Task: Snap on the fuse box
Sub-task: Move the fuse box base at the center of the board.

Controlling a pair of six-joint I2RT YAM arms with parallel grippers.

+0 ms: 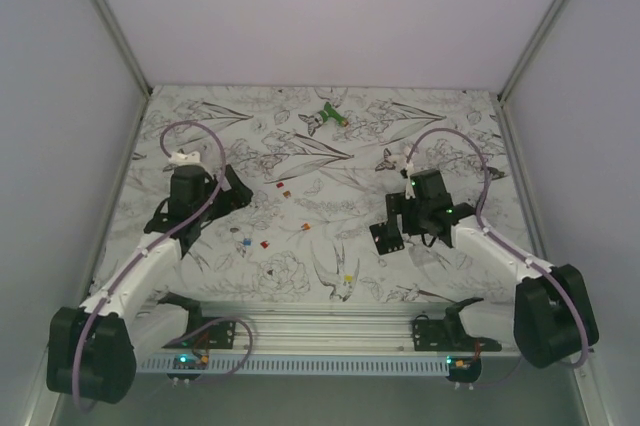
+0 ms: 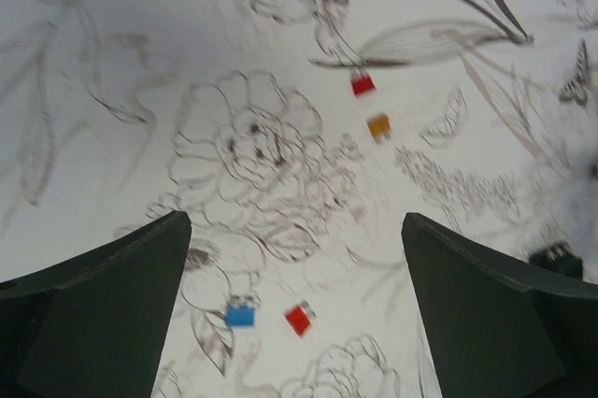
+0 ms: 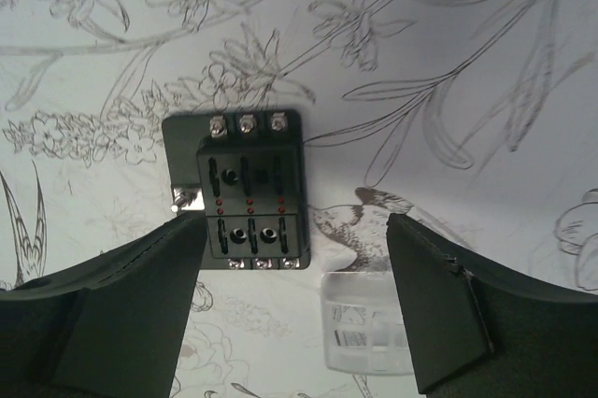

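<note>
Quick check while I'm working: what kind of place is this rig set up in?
Probably an enclosed lab test cell rather than a workshop: plain pale walls box in a flower-printed tabletop, and an aluminium rail runs along its near edge.

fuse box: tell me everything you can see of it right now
The fuse box is a black plastic block on a flat black base plate, lying face up on the patterned table. Its face shows two rows of slots with small red dots between them. Three silvery screw terminals line each end, and a metal tab sticks out at one side. No cover is on it. The right gripper hangs over it, fingers open on either side; no contact is visible.
</note>
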